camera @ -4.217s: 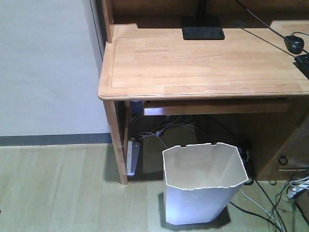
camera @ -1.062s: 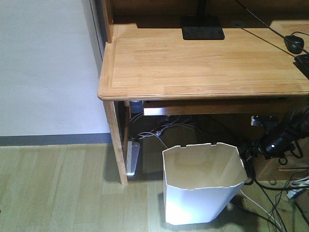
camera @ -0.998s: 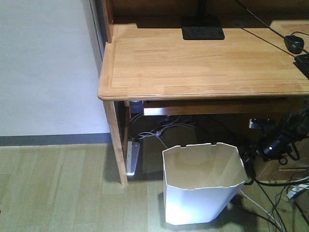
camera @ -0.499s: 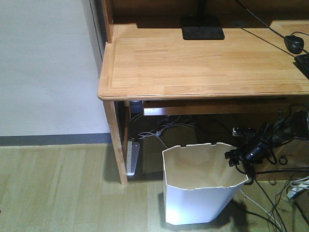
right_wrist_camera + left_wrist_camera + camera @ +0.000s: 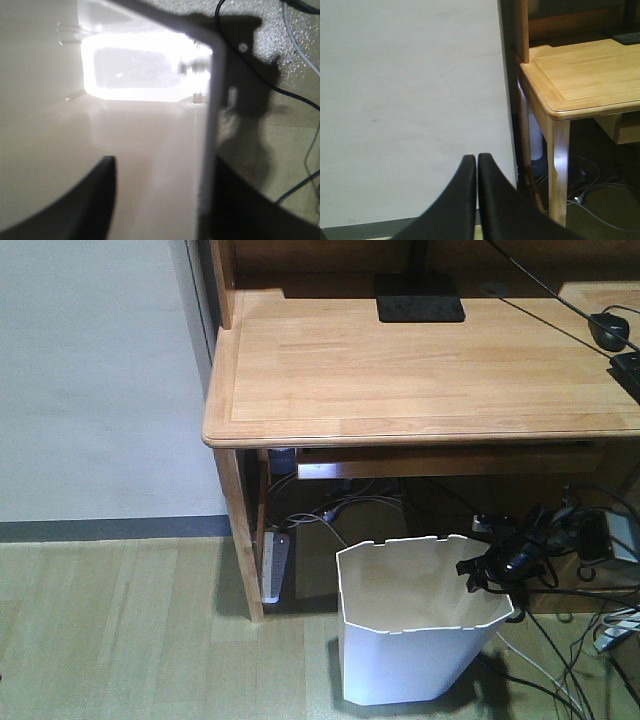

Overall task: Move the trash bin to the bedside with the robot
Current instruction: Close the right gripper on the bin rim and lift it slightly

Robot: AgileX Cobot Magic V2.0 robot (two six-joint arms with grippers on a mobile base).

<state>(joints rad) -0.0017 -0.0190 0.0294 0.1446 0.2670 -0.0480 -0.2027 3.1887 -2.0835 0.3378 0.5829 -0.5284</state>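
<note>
Below the light wooden surface [image 5: 420, 370], the white faceted trash bin [image 5: 400, 660] stands on the plank floor [image 5: 120, 640], its notched right rim between the parted jaws of the black right arm [image 5: 490, 566]. That arm's wrist camera shows what the front view cannot: one finger [image 5: 95, 200] inside the glossy cream wall, the other outside. On the left arm [image 5: 476, 172], the jaws are pressed together, facing a blank white wall [image 5: 405, 100].

No text, label, brand, number or sign can be read in any view.
</note>
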